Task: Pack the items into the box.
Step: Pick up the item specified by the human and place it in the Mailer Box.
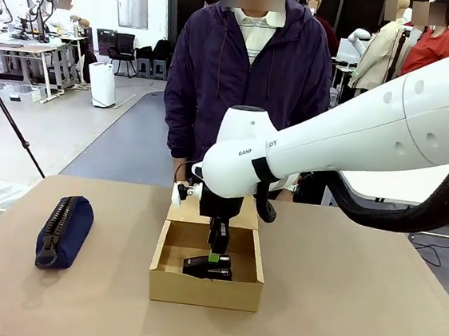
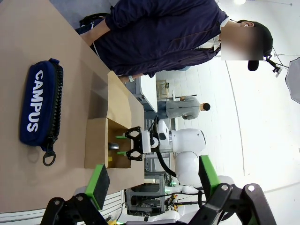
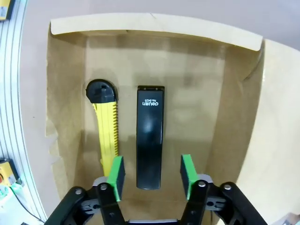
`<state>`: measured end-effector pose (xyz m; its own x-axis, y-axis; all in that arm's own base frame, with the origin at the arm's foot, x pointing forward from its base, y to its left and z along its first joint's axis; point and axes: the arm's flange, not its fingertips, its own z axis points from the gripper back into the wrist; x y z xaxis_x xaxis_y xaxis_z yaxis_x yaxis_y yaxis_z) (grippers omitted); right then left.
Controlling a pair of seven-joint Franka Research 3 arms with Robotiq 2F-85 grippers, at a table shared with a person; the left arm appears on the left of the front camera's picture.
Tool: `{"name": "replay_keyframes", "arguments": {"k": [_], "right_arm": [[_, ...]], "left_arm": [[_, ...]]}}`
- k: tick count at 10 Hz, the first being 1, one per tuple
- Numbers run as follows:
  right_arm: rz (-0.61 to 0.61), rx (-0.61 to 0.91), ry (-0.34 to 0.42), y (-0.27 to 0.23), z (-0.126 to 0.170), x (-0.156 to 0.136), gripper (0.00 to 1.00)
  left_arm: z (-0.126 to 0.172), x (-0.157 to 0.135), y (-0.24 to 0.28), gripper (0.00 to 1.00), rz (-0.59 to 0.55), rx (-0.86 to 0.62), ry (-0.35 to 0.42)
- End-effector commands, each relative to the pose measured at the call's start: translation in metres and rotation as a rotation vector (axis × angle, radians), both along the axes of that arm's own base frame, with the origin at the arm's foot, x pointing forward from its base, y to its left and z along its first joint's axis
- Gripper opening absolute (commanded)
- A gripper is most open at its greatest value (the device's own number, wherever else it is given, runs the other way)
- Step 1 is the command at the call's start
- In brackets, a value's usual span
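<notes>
Right gripper (image 3: 151, 171): jaws apart, with the green pads on either side of the stapler's near end. A gap shows on both sides, so I log it as gripping nothing.

Stapler (image 3: 150, 136): lies flat on the box floor, print side up, running lengthwise away from the wrist camera.

Knife (image 3: 107, 133): also flat on the box floor, parallel to the stapler and just beside it without touching. It sits between the stapler and one side wall. Its black cap end points away from the gripper.

Box (image 1: 203, 290): sits near the middle of the table (image 1: 355, 302). It is open, with the flap (image 1: 244, 214) laid back toward the person (image 1: 246, 74), who stands at the far edge directly behind it. From the front I see the right arm reaching across the middle, with its gripper pointing straight down into the box, just over the stapler.

Left gripper (image 2: 152, 178): jaws wide apart, nothing between the pads, held clear of the table and well away from the box.

Pouch (image 1: 64, 230): navy, zipped, printed "CAMPUS". It lies on the table to the robot's left of the box, well apart from it.
</notes>
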<state>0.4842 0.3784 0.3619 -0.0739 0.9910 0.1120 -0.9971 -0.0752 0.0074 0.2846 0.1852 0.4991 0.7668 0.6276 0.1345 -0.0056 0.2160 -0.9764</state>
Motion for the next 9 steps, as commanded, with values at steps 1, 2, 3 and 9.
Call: {"name": "replay_keyframes", "arguments": {"k": [1,2,3,9], "right_arm": [[-0.023,0.008,-0.017,-0.003,0.002,-0.006,1.0],[-0.04,0.023,-0.031,-0.006,0.01,-0.005,1.0],[-0.055,0.028,-0.043,-0.012,0.019,-0.004,1.0],[-0.725,0.28,0.042,-0.212,0.205,-0.054,1.0]], "left_arm": [[0.002,0.0,-0.001,1.0,0.001,-0.015,-0.011],[0.002,0.0,-0.001,1.0,0.001,-0.015,-0.011],[0.002,0.0,-0.001,1.0,0.001,-0.015,-0.011],[0.002,0.0,-0.001,1.0,0.001,-0.015,-0.011]]}}
